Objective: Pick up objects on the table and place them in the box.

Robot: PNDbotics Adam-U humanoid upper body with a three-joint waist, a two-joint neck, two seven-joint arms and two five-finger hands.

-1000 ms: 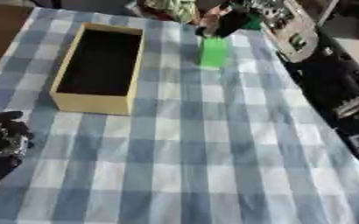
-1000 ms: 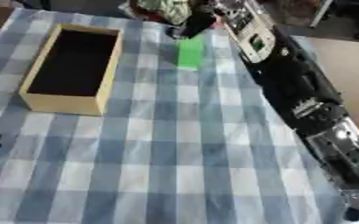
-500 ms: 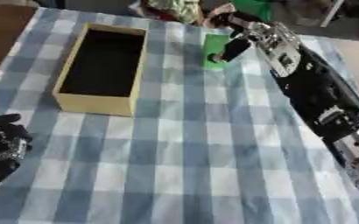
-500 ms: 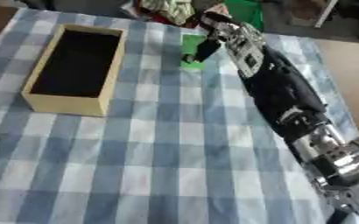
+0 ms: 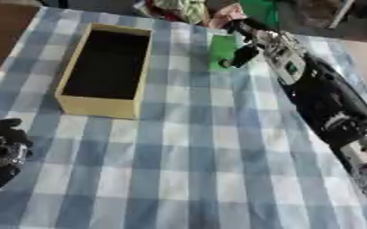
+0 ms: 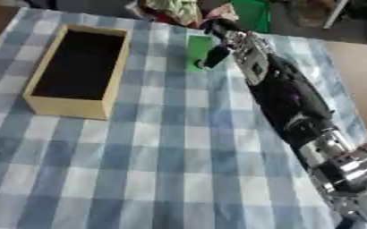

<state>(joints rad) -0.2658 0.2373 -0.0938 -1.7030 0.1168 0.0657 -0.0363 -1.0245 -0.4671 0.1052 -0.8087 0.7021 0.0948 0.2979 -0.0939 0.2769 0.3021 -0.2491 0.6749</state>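
Across the whole view lies a table (image 5: 186, 170) under a blue and white checked cloth. On its left half stands the box (image 5: 108, 71), a long open tan box with a dark inside, nothing visible in it. The right arm (image 5: 327, 107) reaches in from the lower right toward the far edge. At its end the right hand (image 5: 245, 42) is at a green block (image 5: 220, 50), which sits on the cloth to the right of the box, well apart from it. A dark thumb lies across the block's right side and the fingers sit at its top; it seems to pinch the block. The left hand (image 5: 2, 143) rests at the lower left, fingers curled, holding nothing.
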